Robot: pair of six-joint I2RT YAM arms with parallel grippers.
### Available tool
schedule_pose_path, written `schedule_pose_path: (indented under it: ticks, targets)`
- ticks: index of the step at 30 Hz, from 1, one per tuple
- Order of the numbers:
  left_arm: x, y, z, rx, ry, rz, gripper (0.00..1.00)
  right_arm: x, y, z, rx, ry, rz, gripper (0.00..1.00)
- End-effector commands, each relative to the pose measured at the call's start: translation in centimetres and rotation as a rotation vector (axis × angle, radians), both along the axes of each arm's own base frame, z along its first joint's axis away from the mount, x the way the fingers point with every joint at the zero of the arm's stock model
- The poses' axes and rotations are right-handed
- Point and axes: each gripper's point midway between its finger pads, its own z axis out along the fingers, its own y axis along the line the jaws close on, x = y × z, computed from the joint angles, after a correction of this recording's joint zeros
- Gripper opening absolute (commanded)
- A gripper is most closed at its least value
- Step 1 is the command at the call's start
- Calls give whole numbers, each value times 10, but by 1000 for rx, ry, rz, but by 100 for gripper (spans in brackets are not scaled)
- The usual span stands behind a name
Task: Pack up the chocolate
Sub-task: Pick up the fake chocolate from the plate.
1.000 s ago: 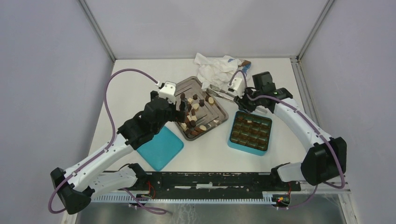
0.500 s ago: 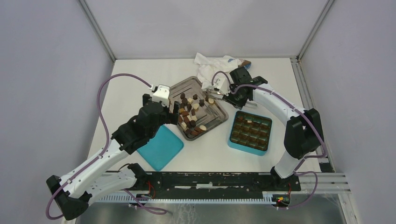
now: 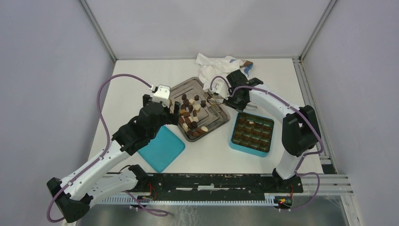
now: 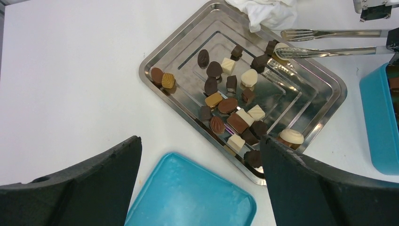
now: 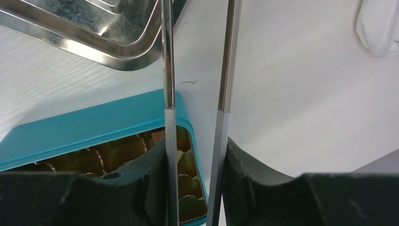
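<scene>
left tool [image 4: 200, 141] wide open, empty | right tool [image 5: 195, 165] clamped on tongs [image 5: 168, 70], tips by chocolate [image 4: 228, 104]

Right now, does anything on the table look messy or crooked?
Yes, a bit. The white cloth lies crumpled at the far edge of the table, touching a corner of the tray, which sits crooked to the table's edges. The chocolates are jumbled on it, but I see none spilled beside it.

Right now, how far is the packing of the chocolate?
Done: lid off the box; box filling unclear. In hand: right claw holds tongs, tips at a cream piece. Left: many chocolates lie on the tray; left claw open, empty.
</scene>
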Motion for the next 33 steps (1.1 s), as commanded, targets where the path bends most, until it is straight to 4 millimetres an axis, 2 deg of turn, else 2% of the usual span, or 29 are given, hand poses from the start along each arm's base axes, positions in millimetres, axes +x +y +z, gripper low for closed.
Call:
schedule_pose_path:
  ticks: [1,8,17,33]
  targets:
    - [3,4,7,29,-33,-2,99,16,0,17,-20,-74,-34,43]
    - [3,4,6,28,-30,-7,99,14,3,10,-44,-61,-26,44]
    - [3,4,6,28,-28,-8,99,12,9,11,-45,-58,-8,42]
    - [4,3,4,27,-24,-9,99,2,18,17,-3,-55,29,25]
